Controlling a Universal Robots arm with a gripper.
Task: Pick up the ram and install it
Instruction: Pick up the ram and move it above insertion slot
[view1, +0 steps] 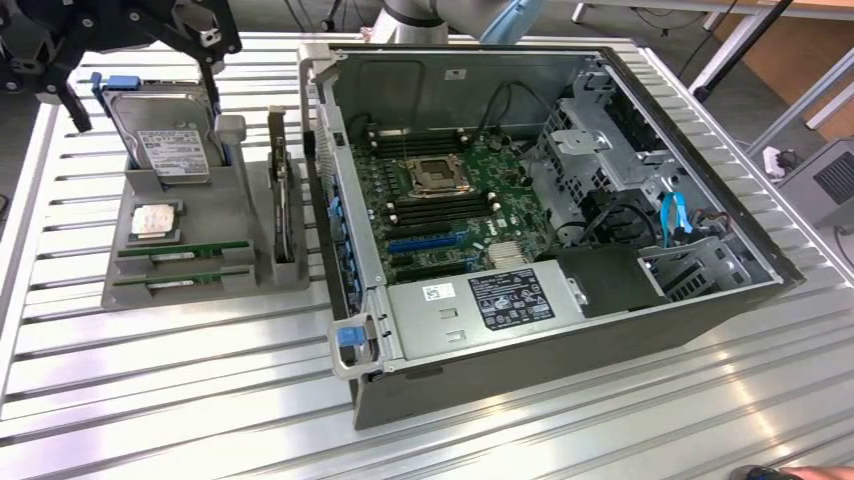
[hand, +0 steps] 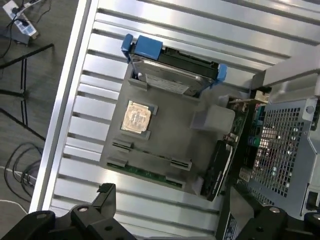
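Hand (view1: 147, 100) wide open, empty, over grey tray (hand: 170, 135) with ram (hand: 145, 172)

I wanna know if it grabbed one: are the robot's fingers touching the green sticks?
Apart. The exterior view shows the fingers by the hard drive, clear of the green sticks.

Single arm; pincer (view1: 140, 80) aloft at the exterior view's upper left, jaws wide apart.

The black pincer body sits in the top left corner of the exterior view and points downward. Its two dark fingers (view1: 64, 100) splay outward, one lower and nearer the exterior view's left edge, the other higher and further to the exterior view's right. In the wrist view the pincer (hand: 175, 210) looks almost straight down, its black fingers (hand: 106, 195) well apart, with round bolt heads visible on the linkage. A grey arm (view1: 414, 18) segment with a pale blue cap stands at the exterior view's top centre.
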